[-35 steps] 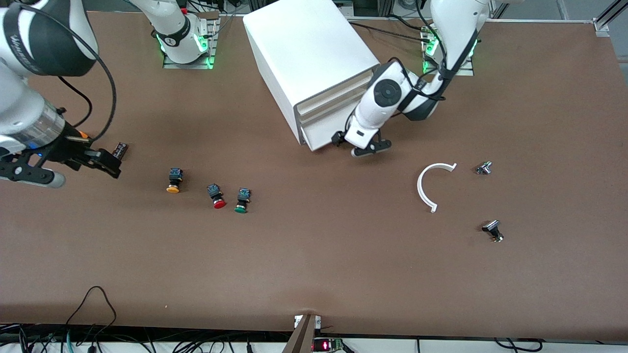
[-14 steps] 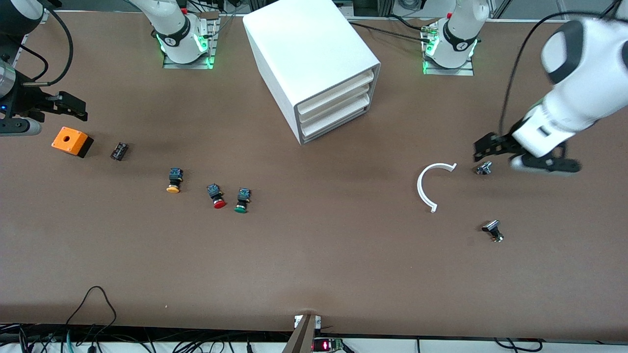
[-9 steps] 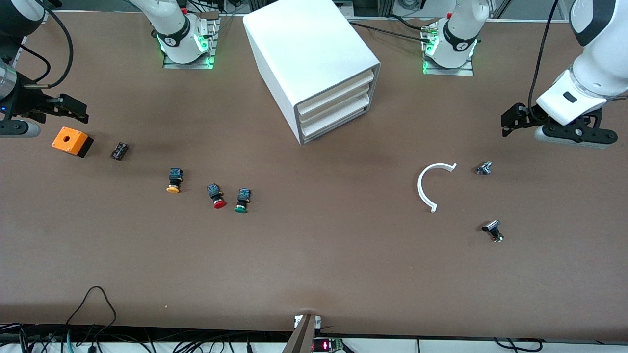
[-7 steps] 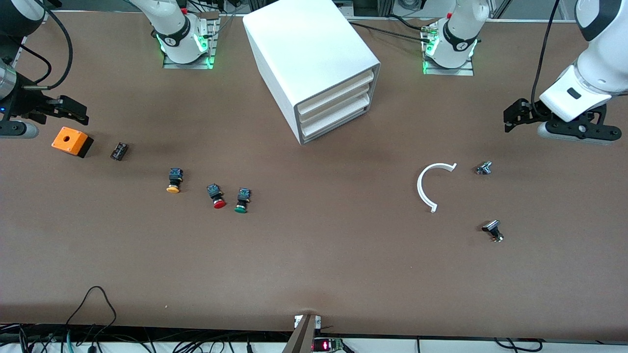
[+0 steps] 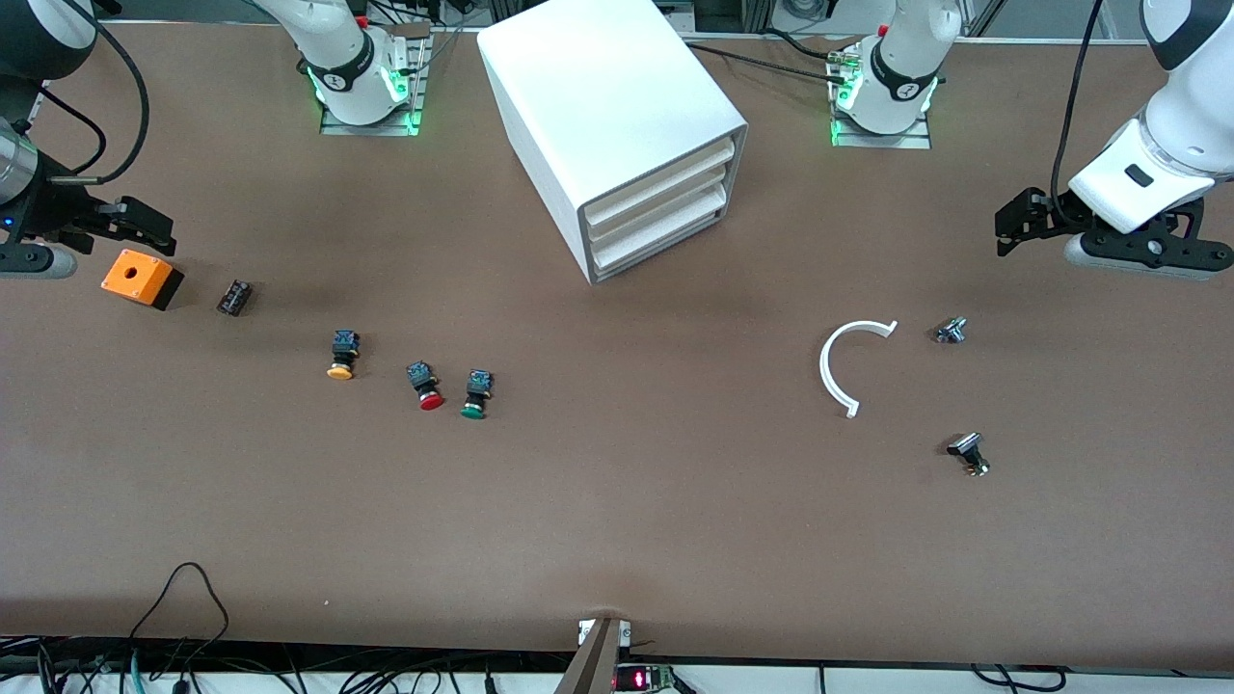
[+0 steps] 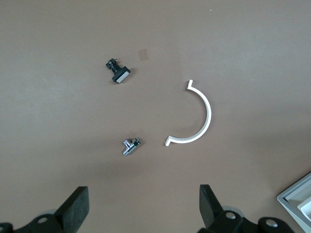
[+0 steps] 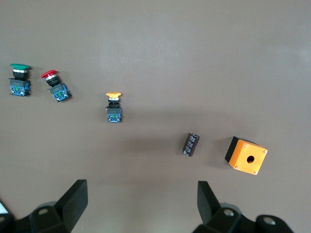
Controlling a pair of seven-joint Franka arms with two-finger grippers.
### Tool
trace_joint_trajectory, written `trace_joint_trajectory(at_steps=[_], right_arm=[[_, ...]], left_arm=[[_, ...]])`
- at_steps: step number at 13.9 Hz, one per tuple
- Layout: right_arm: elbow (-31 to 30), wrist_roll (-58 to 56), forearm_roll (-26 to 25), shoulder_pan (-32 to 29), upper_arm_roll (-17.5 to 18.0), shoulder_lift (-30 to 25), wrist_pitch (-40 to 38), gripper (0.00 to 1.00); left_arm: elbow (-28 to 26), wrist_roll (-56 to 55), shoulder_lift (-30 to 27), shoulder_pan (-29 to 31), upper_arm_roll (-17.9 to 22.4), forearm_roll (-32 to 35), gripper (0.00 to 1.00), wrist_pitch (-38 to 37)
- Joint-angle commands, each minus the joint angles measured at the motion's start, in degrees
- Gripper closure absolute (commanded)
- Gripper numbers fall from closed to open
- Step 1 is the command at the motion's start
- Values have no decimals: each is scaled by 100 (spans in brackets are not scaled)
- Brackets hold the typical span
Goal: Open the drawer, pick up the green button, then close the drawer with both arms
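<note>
The drawer (image 5: 659, 244) is the lowest of three in the white cabinet (image 5: 598, 87) and sits flush, like the two above it. The green button (image 5: 473, 396) lies on the table nearer the front camera than the cabinet, beside a red-capped one (image 5: 426, 386); it also shows in the right wrist view (image 7: 19, 77). My left gripper (image 5: 1014, 224) is open and empty in the air at the left arm's end (image 6: 144, 213). My right gripper (image 5: 145, 224) is open and empty over the right arm's end (image 7: 141, 204), beside an orange box (image 5: 142, 279).
A yellow-capped button (image 5: 341, 355) and a small black cylinder (image 5: 233, 297) lie toward the right arm's end. A white curved strip (image 5: 848, 366) and two small metal parts (image 5: 951, 331) (image 5: 968, 453) lie toward the left arm's end.
My left gripper has left the cabinet's front and swung out over the left arm's end. My right gripper has drawn back, uncovering the orange box. The buttons have not moved.
</note>
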Motion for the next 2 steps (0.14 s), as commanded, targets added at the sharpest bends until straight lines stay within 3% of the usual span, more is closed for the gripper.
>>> trace_joint_trajectory(at_steps=[1, 2], right_arm=[[-260, 16, 79, 2, -22, -378, 88, 0], [-252, 33, 88, 2, -22, -370, 106, 0]], left_arm=[[176, 34, 88, 7, -3, 21, 0, -153], [176, 34, 96, 7, -3, 21, 0, -118]])
